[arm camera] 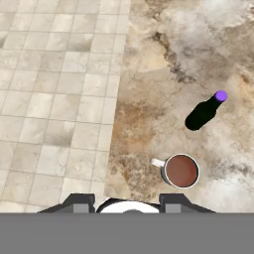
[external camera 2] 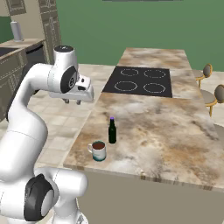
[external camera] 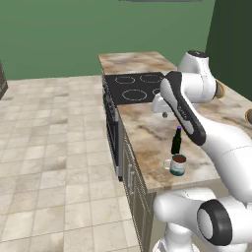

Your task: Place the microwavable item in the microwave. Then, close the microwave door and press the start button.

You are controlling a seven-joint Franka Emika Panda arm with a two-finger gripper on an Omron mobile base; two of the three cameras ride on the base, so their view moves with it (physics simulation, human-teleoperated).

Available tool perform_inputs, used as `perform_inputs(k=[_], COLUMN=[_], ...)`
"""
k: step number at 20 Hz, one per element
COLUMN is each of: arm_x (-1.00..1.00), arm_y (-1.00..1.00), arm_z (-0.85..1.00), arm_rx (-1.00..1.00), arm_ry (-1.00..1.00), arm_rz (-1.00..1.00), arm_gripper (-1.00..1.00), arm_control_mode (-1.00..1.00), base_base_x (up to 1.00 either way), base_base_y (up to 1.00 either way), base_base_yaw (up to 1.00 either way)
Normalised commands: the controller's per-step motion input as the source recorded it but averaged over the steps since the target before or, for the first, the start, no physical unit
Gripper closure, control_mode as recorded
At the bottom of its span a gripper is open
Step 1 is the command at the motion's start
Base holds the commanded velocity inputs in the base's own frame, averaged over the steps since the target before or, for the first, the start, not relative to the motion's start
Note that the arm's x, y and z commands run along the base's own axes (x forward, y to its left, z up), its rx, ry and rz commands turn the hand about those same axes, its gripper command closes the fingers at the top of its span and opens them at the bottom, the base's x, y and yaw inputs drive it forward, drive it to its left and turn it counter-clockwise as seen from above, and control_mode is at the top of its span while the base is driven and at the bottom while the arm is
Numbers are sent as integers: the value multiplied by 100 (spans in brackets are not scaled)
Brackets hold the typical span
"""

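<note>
The microwavable item, a small pale mug (external camera: 178,164) (external camera 2: 98,151) (arm camera: 181,171) with a teal lower band and brown liquid, stands upright near the front corner of the marble counter (external camera: 147,130) (external camera 2: 153,127). Its handle points toward the counter's edge. My gripper (external camera: 165,115) (external camera 2: 72,102) (arm camera: 126,202) hangs well above the counter's floor-side edge and points down. It is open, with nothing between its fingers, and is apart from the mug. In the hand view the mug lies just right of the fingertips.
A slim dark bottle (external camera: 176,141) (external camera 2: 112,130) (arm camera: 204,112) with a purple cap stands close behind the mug. A black cooktop (external camera: 135,86) (external camera 2: 141,81) lies farther along the counter. Chairs (external camera 2: 214,94) stand at the far side, tiled floor (external camera: 54,147) beside the counter.
</note>
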Motion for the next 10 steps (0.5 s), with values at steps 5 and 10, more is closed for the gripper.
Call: perform_inputs(k=[5,10], arm_x=[-4,-17], arm_y=[1,55], arm_z=[-1,-39], arm_rx=[0,-13], arm_ry=[-1,-1], arm_rz=[0,3], arm_gripper=[-100,-100], arm_control_mode=[-100,-100], base_base_x=[0,0], base_base_y=[0,0], base_base_yaw=[0,0])
